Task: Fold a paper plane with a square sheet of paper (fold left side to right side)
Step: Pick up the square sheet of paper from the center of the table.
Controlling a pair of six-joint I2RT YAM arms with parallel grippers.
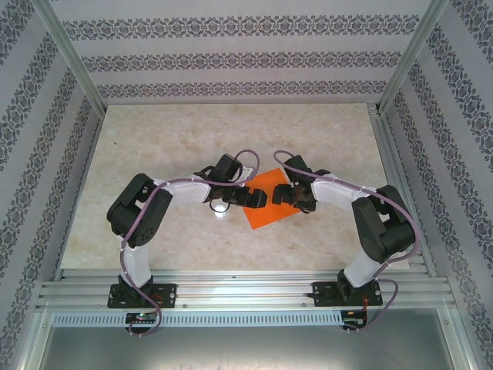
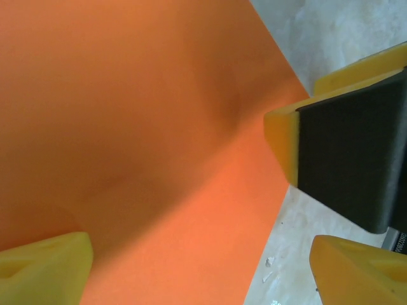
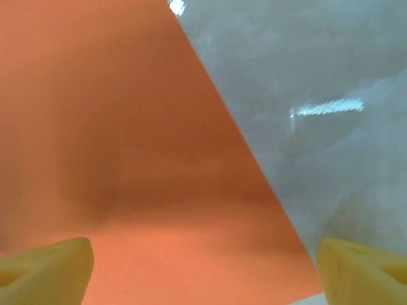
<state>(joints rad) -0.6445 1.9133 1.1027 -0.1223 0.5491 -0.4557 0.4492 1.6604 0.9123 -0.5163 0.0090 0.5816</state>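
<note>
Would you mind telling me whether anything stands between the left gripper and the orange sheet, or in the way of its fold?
Nothing visible lies between the left gripper and the square sheet of paper. The right gripper hovers over the sheet's right part, so it may block the left side's fold.

I am finding no text, brand, number or sign that I can actually read. In my left wrist view a small white label (image 2: 398, 242) is showing at the right edge, tucked just under a black casing (image 2: 346, 159). It is carrying a line of dark print, but the characters are coming out too small and blurred to make out.
</note>
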